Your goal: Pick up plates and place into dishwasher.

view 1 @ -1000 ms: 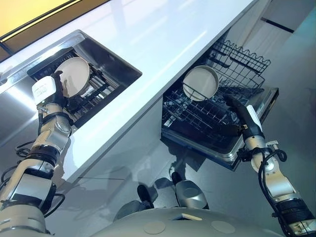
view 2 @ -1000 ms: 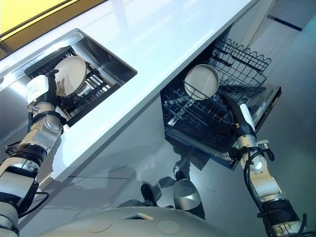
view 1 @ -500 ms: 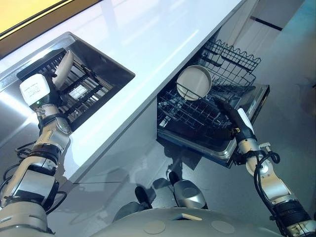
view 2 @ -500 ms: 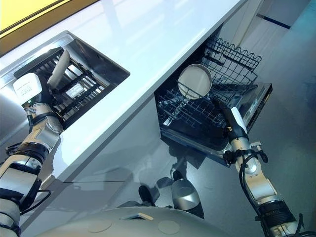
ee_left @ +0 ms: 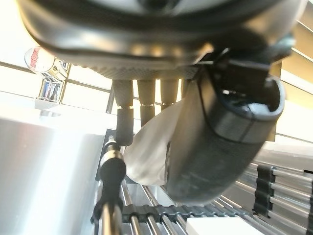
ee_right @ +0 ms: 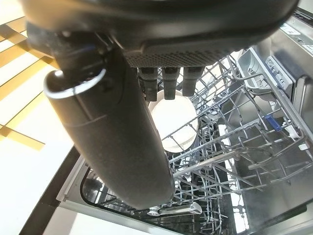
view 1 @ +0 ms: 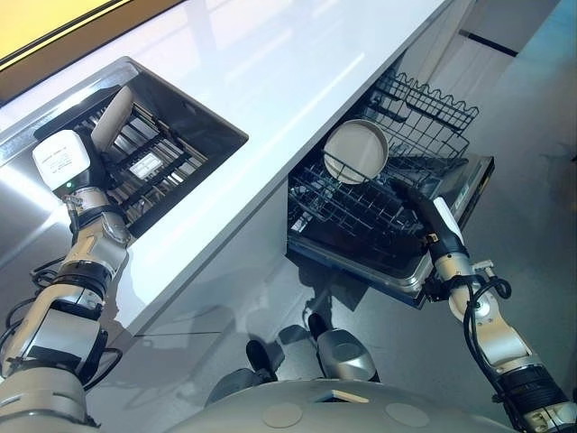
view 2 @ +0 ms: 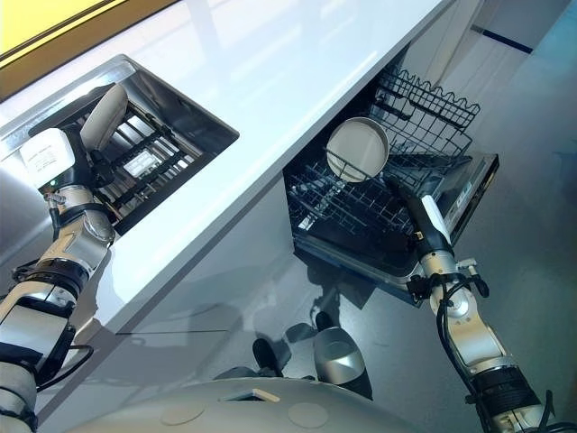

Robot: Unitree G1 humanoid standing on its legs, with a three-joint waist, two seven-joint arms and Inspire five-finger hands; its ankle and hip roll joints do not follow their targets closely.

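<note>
Plate (view 1: pixel 112 118) pinched in left hand (view 1: pixel 67 162): thumb (ee_left: pixel 220 142) curled across one face, fingers (ee_left: pixel 124 110) behind the other, plain in left wrist view. Held tilted, nearly edge-on from the head, over rack (view 1: pixel 153 171) in sink (view 1: pixel 194 108), toward the rack's left end; lower rim near the bars, contact not clear. Tap (ee_left: pixel 46 73) beyond the sink's edge. Well apart, across white counter (view 1: pixel 270 72), second plate (view 1: pixel 354 152) standing upright among tines of lower basket (view 1: pixel 361 221), itself out over open dishwasher door (view 1: pixel 473 189); upper basket (view 1: pixel 433 104) behind and above. Right hand (view 1: pixel 422 206) at the lower basket's near side, fingers straight and side by side, pointing toward second plate but apart from it, holding nothing.
</note>
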